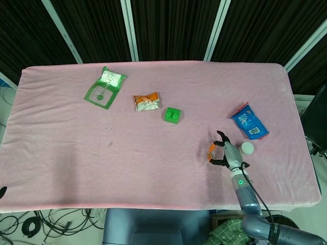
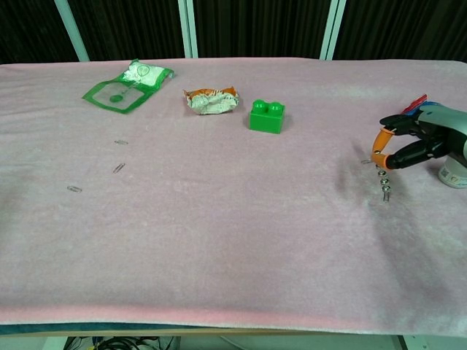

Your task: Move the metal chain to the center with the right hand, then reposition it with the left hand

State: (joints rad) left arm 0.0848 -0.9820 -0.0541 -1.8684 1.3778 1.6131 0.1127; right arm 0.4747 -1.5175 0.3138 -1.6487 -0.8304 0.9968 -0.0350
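Observation:
The metal chain (image 2: 382, 179) is a short string of silver beads hanging from my right hand's orange fingertips (image 2: 377, 152). My right hand (image 2: 425, 138) pinches the top of the chain at the right side of the pink table (image 2: 233, 240). The lowest beads reach down to the cloth. In the head view the right hand (image 1: 228, 154) is near the front right, with the chain at its orange fingertips. A small dark shape (image 1: 2, 192) at the lower left edge may be part of my left hand; its state does not show.
A green brick (image 2: 266, 117), a crumpled snack wrapper (image 2: 211, 99) and a green packet (image 2: 128, 86) lie at the back. A blue bag (image 1: 249, 122) and a white round lid (image 2: 454, 173) sit beside the right hand. Several paper clips (image 2: 118, 168) lie scattered.

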